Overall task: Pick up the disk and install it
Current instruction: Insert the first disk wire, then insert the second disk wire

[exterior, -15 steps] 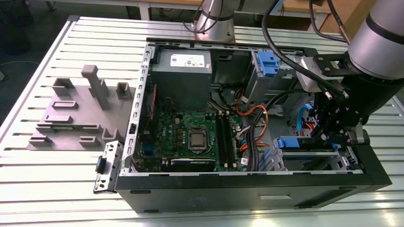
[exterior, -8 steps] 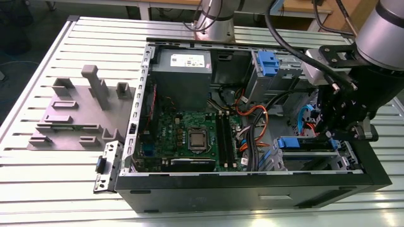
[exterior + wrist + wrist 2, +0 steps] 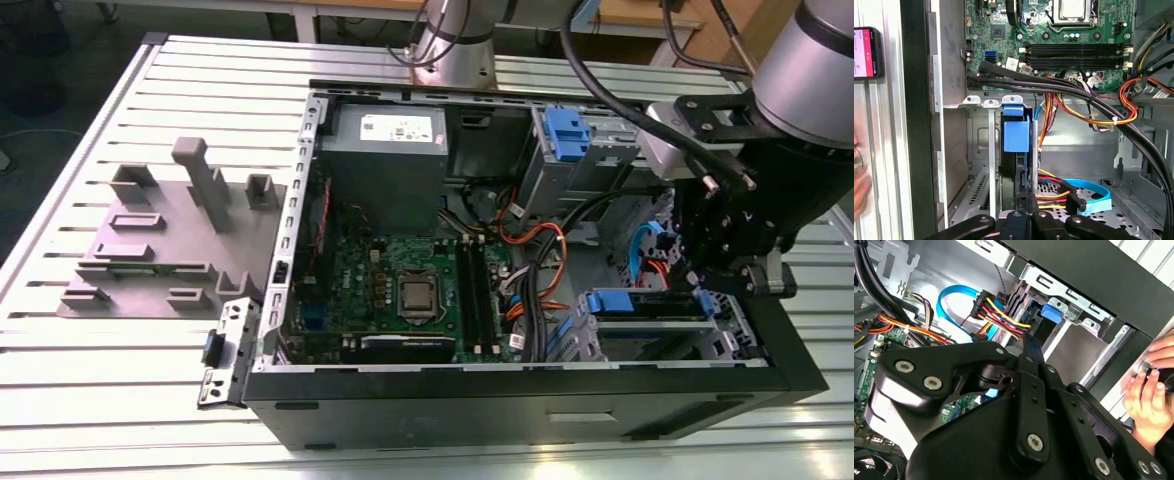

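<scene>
Disk [image 3: 1015, 135] sits edge-on in its bay, ready to slide home; end effector [image 3: 714, 275] above it, grip state unclear.

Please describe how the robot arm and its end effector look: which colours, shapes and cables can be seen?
In the exterior view the arm is a thick silver-grey cylinder with a dark band at its joint, and black cables run along it. Below hangs the end effector, matte black and blocky. In the second wrist view the end effector shows flat black linkage bars joined by silver screws.
</scene>
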Robot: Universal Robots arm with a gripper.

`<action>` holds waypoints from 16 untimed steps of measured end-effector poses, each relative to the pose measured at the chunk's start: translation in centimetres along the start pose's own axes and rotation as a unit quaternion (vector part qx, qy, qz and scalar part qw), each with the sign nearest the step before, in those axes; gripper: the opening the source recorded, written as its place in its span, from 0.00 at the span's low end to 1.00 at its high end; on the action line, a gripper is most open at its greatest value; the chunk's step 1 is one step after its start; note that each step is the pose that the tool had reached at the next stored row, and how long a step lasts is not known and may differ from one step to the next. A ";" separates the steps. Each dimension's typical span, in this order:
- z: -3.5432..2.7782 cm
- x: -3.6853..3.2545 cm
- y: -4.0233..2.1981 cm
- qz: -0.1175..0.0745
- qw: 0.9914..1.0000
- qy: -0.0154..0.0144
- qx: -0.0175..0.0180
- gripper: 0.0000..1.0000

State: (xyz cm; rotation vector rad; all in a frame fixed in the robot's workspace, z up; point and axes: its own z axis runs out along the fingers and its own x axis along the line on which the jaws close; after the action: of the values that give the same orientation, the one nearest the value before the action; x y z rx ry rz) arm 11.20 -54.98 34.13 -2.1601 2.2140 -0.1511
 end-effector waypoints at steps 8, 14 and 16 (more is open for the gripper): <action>-0.01 0.00 0.00 0.000 1.000 0.000 0.000 0.11; -0.02 0.00 0.00 0.000 1.000 0.000 0.000 0.11; -0.04 0.00 0.08 0.000 1.000 0.000 0.000 0.11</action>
State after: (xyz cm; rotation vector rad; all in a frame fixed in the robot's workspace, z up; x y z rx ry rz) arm 11.12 -54.98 34.16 -2.1601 2.2139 -0.1508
